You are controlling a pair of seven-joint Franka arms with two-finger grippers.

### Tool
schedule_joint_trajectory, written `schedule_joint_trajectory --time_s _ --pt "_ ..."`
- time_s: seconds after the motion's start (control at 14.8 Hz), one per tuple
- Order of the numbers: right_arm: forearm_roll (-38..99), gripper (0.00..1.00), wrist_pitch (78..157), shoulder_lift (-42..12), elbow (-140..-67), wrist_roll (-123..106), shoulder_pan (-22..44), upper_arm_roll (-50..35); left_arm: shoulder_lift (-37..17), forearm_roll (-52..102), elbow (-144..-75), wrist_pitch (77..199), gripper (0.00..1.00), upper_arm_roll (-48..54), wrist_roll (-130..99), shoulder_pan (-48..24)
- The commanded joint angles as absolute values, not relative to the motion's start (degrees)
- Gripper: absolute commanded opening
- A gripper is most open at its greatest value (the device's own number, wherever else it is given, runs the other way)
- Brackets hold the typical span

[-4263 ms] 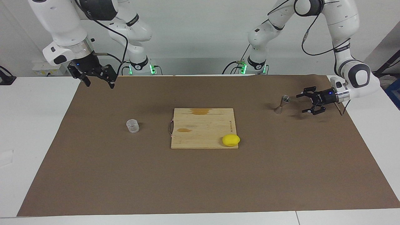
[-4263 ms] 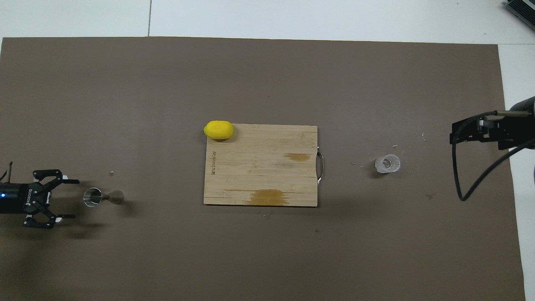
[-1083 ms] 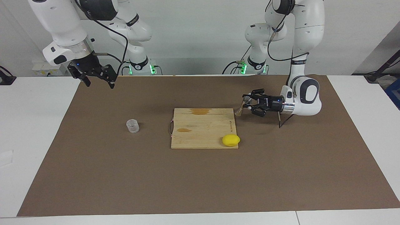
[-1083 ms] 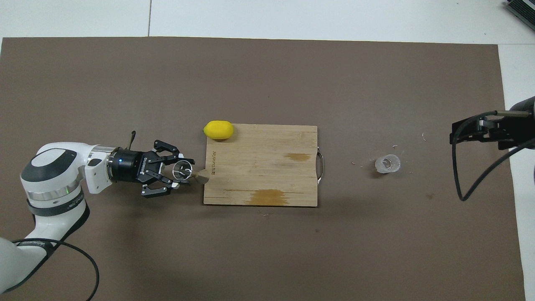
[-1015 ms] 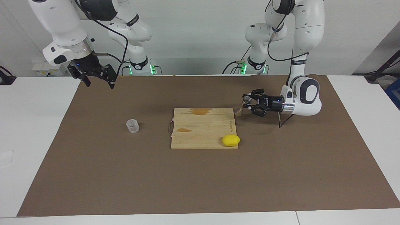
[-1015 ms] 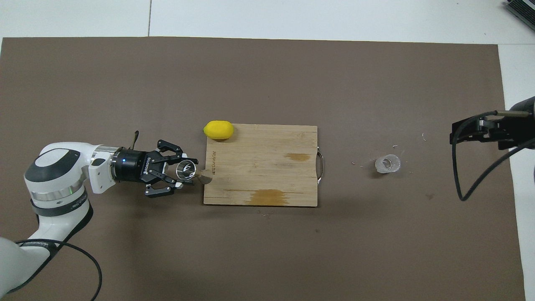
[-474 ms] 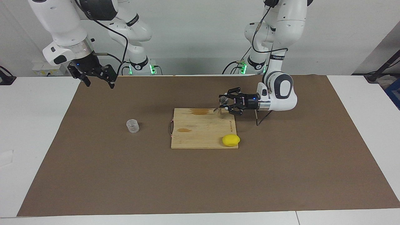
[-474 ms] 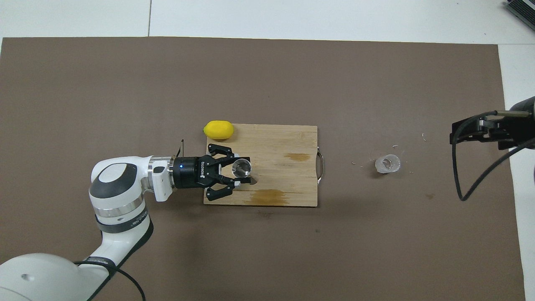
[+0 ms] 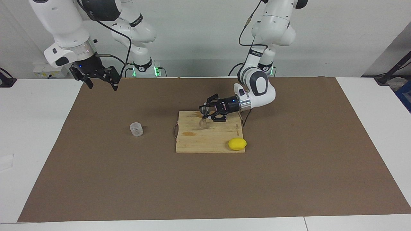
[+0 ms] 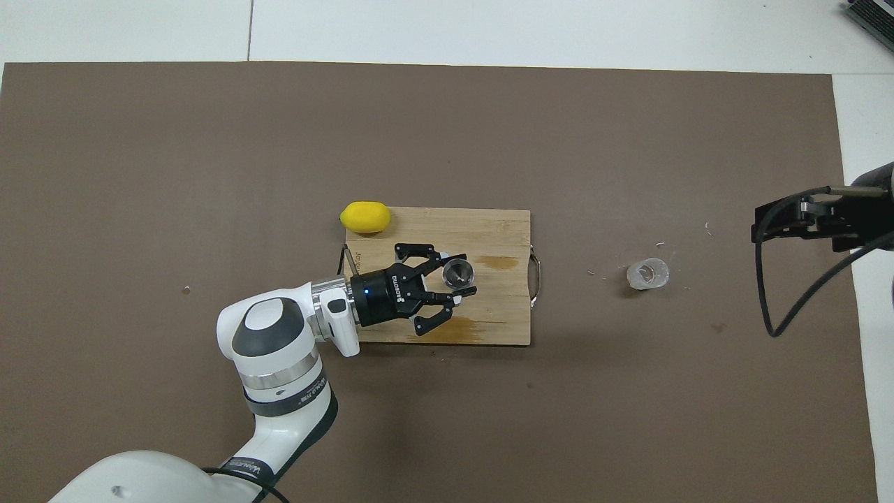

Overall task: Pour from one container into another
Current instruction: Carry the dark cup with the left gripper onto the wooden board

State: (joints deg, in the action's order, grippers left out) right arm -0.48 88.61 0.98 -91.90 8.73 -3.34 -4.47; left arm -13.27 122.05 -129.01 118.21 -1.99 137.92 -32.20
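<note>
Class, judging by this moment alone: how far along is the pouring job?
Done: the left gripper is shut on the steel jigger, holding it over the wooden cutting board. In hand: positioning the jigger; whether it touches the board is unclear. Left: the clear cup stands untouched on the mat, the right gripper waits open, and nothing is poured.

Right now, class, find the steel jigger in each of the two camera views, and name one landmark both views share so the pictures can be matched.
Facing view: the steel jigger is near the middle, upright in the left gripper, over the cutting board.
Overhead view: the jigger shows as a round open mouth over the middle of the board.
Shared landmark: the yellow lemon at the board's corner.
</note>
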Motion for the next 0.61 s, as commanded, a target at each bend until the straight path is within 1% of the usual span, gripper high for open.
schedule_joint_trajectory --time_s 0.0,0.27,0.54 --pt "0.2 1.00 88.0 1.3 -91.3 8.1 -3.8 -4.6 -14.1 126.4 -127.6 123.5 0.49 -2.6 145.6 -34.7" --pt "0.2 1.00 87.7 1.6 -91.6 7.9 -3.7 -4.6 -15.0 127.5 -126.6 125.6 0.50 -2.1 148.7 -35.1" --pt "0.2 1.00 88.5 1.5 -91.4 8.6 -4.0 -4.4 -15.8 128.1 -125.8 127.5 0.49 -1.6 151.6 -35.2"
